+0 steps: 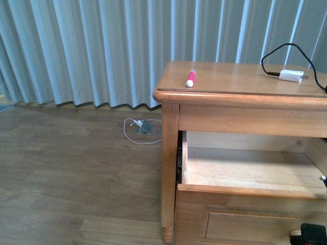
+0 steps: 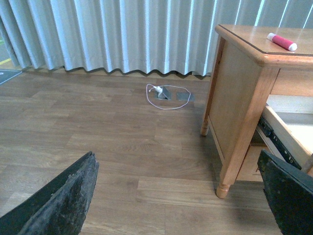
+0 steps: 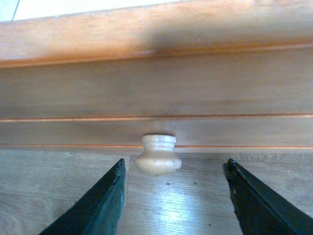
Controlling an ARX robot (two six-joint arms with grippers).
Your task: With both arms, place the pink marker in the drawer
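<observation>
1. Pink marker (image 1: 190, 78): it lies on its side on the nightstand top (image 1: 240, 76), near the front-left corner, with its white rounded end toward the front edge. Nothing is touching it.
2. Drawer (image 1: 240, 190): it stands open below the top, and its pale wooden floor is in view with nothing seen lying on it. The recessed front panel faces the robot.
3. Right gripper (image 3: 175, 162): the two black fingers (image 3: 100, 203) are spread wide. In the right wrist view the round pale knob (image 3: 158, 154) sits between the fingertips. There is a clear gap on each side, so the gripper has hold of nothing. In the front view it shows only at the lower right corner of the picture, just beside the knob.
4. Left gripper (image 2: 177, 155): the fingers are spread wide apart with only wooden floor (image 2: 122, 142) between them, and it has hold of nothing. It hangs above the floor on the nightstand's left side, well apart from the marker.
5. White charger block (image 1: 291, 76): it rests on the right part of the nightstand top, well apart from the marker. Its black cable (image 1: 286, 47) loops upward behind it.
6. Background: a pleated pale curtain (image 1: 102, 46) hangs behind. A floor socket (image 1: 143, 127) with a white cord lies near its hem.
</observation>
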